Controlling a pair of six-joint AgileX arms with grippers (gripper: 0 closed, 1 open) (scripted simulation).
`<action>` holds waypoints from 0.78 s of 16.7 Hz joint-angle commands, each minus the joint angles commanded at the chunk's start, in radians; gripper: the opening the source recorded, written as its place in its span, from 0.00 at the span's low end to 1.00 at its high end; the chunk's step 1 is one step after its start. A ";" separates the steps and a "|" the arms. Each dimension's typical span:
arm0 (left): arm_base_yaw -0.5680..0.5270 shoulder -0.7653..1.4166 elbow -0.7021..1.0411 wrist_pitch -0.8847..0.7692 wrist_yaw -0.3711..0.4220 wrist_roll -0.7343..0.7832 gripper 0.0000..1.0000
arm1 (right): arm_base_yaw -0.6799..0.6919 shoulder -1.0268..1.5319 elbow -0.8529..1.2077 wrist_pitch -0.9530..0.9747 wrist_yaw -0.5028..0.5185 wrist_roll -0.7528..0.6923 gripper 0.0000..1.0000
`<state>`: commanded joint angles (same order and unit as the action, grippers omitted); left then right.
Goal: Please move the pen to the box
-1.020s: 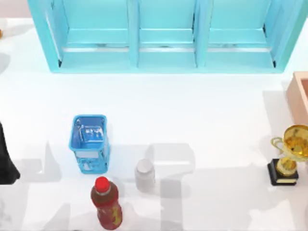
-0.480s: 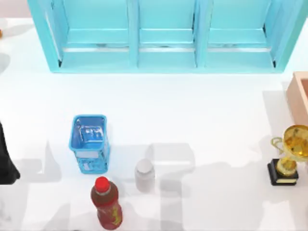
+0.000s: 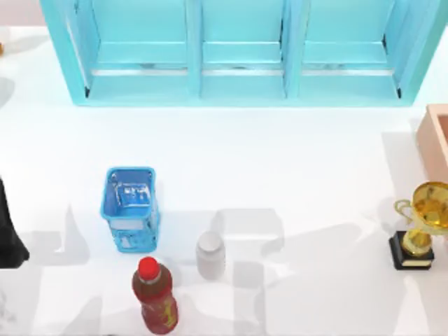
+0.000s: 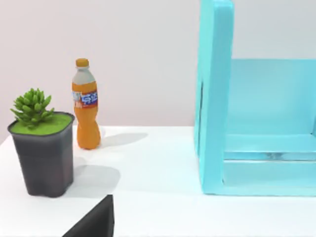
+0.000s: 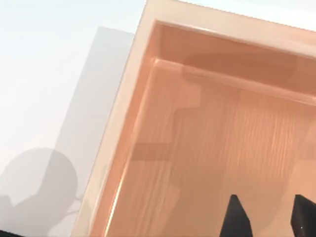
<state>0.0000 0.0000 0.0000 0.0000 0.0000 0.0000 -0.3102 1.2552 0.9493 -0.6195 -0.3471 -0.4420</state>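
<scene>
Peach-tan thick-walled box (image 5: pixel 207 148) lies directly beneath the right end effector (image 5: pixel 266 217), whose dark fingertips stand apart, nothing visible between them.

The peach-tan box (image 3: pixel 437 136) sat at the table's right edge, open, its thick-walled wood-grain interior (image 5: pixel 207 163) bare

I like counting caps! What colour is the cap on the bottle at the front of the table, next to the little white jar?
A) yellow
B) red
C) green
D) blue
B: in the top view the bottle standing beside the white jar, just in front of the blue crate, has a bright red cap.
</scene>
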 joint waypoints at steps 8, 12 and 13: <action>0.000 0.000 0.000 0.000 0.000 0.000 1.00 | 0.000 0.000 0.000 0.000 0.000 0.000 0.53; 0.000 0.000 0.000 0.000 0.000 0.000 1.00 | 0.000 0.000 0.000 0.000 0.000 0.000 0.83; 0.000 0.000 0.000 0.000 0.000 0.000 1.00 | 0.000 0.000 0.000 0.000 0.000 0.000 0.90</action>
<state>0.0000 0.0000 0.0000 0.0000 0.0000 0.0000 -0.3102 1.2552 0.9493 -0.6195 -0.3471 -0.4420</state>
